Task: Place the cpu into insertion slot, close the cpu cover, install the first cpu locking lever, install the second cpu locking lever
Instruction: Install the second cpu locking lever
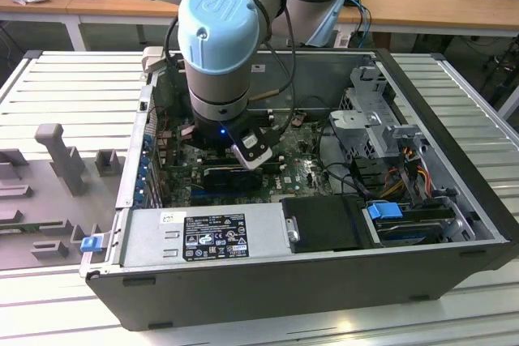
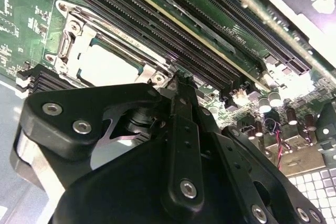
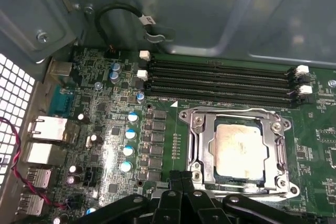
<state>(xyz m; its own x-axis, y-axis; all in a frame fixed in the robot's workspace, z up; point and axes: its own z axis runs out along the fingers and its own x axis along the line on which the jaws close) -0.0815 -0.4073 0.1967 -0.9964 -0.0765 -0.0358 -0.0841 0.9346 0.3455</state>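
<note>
- Cpu (image 3: 239, 149) sits already inside the insertion slot (image 3: 198, 153); you see its pale square face flat in the socket in both wrist views, with the green motherboard (image 3: 163, 77) all around.
- Over it lies the cpu cover (image 3: 275, 153), the metal frame with the big window — it looks lowered onto the socket, and the chip shows through the window. From these pictures you can judge that the first two steps are done.
- The gripper (image 3: 181, 178) stands just beside the socket, at the frame's corner that is close to a bank of long black memory slots (image 3: 220, 80). In the first wrist view its tips are drawn narrow, close together, and you see nothing between them; they hold no object.
- The relation that matters for you: the socket lies off to one side of the fingertips, between the two banks of memory slots, and the tips are near the frame's corner, not over the chip.
- If a locking lever is touched or already hooked, you cannot tell; the thin wire along the frame's far edge is visible, but its ends are not clear.
- In the exterior view the arm reaches down into the open computer case (image 1: 454, 127) — the wrist hangs low above the board.
</note>
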